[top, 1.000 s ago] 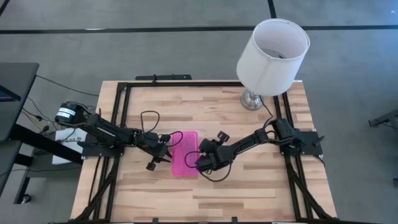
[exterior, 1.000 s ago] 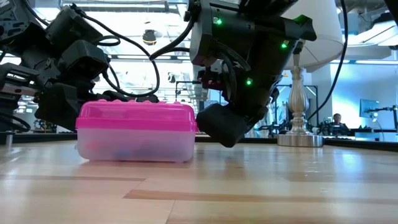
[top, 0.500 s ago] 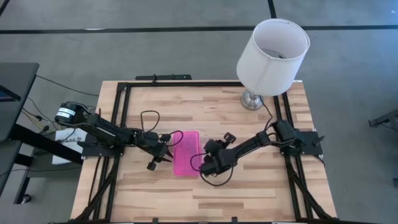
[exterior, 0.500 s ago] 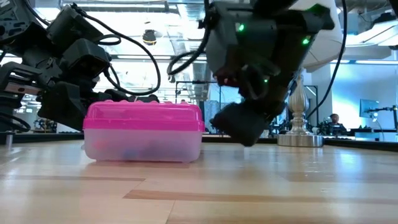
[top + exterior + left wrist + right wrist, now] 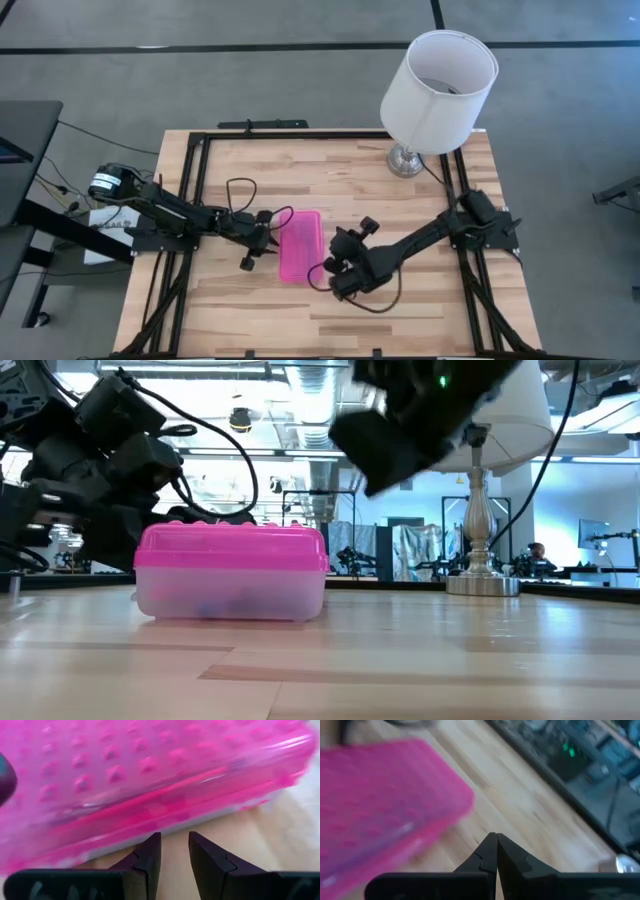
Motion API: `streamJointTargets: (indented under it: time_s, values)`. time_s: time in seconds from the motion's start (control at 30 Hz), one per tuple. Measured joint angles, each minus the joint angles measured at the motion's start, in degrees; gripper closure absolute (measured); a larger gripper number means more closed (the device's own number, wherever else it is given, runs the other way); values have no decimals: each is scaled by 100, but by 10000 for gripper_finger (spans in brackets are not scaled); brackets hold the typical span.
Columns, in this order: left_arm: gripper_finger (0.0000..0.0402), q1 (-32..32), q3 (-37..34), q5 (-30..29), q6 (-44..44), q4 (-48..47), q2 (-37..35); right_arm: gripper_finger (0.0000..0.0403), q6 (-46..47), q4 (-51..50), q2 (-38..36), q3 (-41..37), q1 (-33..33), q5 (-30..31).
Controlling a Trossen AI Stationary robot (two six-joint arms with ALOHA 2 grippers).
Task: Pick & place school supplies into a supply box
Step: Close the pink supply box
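The supply box, with a bumpy hot-pink lid and a clear base, lies shut and flat on the table's middle. Faint coloured shapes show through its base; no loose school supplies are in view. My left gripper is low at the box's left long side, its fingers a narrow gap apart and pointing at the base's lower edge. My right gripper is shut, raised off the table to the right of the box's near end. My left gripper points at a slant from the table's left at the box's left long side, down at the base's edge. I cannot tell whether its fingertips touch the box.
A table lamp with a white shade stands on a metal foot at the table's far right corner. A black frame runs along the table's edges. Bare wood lies near and far of the box.
The box has slid a little toward the table's right and stays flat and shut. My right gripper has drawn back from the box's right side toward the near edge and risen well clear of the table.
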Motion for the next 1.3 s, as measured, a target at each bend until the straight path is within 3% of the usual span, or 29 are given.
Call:
streamJointTargets:
  time_s: [0.23, 0.4, 0.6, 0.87, 1.1, 1.3]
  values:
    - [306, 0, 1, -186, -7, -84, 0, 403, -1916, 1738, -69, 2, 170, -14]
    - [306, 0, 33, -472, -15, -154, 0, 403, -2889, 2638, 23, 3, 83, -591]
    - [306, 0, 33, -842, -26, -419, 0, 403, -3850, 3398, 49, -2, -143, -1712]
    - [306, 0, 35, -766, -78, -593, -87, 403, -3828, 3428, 55, -2, -503, -2699]
    - [306, -32, 37, -790, -282, -1232, -895, 403, -3626, 3221, 55, -2, -555, -2748]
    - [306, -417, -42, -769, -316, -1269, -1597, 403, -3260, 2883, 55, -4, -597, -2759]
